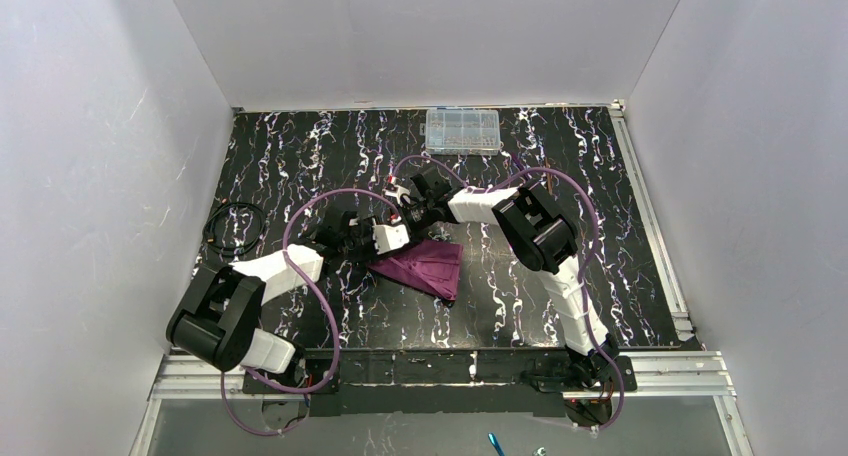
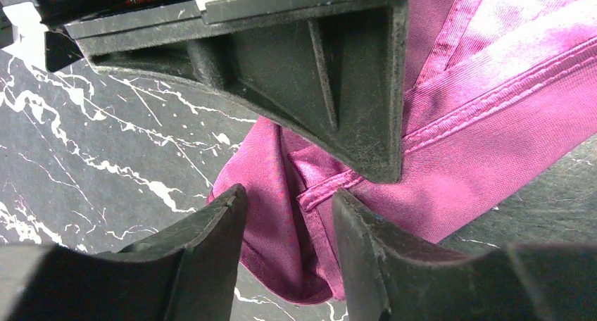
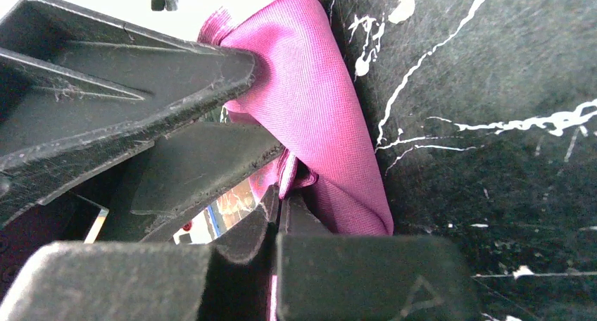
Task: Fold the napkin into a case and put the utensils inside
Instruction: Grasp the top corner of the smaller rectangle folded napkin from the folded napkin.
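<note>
Clear box (image 1: 462, 131) behind napkin (image 1: 425, 266), cable coil (image 1: 235, 228) left

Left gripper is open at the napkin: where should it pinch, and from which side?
Probably the raised, hemmed fold at the left corner of the napkin, already inside the open left gripper; come from the left, as lined up now. It stands bunched off the table beside the right gripper and its pinch; elsewhere the cloth lies flatter.

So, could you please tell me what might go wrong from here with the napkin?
The left gripper stands open around a fold of the napkin, which only the right gripper pinches; a pull could drag the fold loose. Both grippers crowd one corner, so they might collide.
</note>
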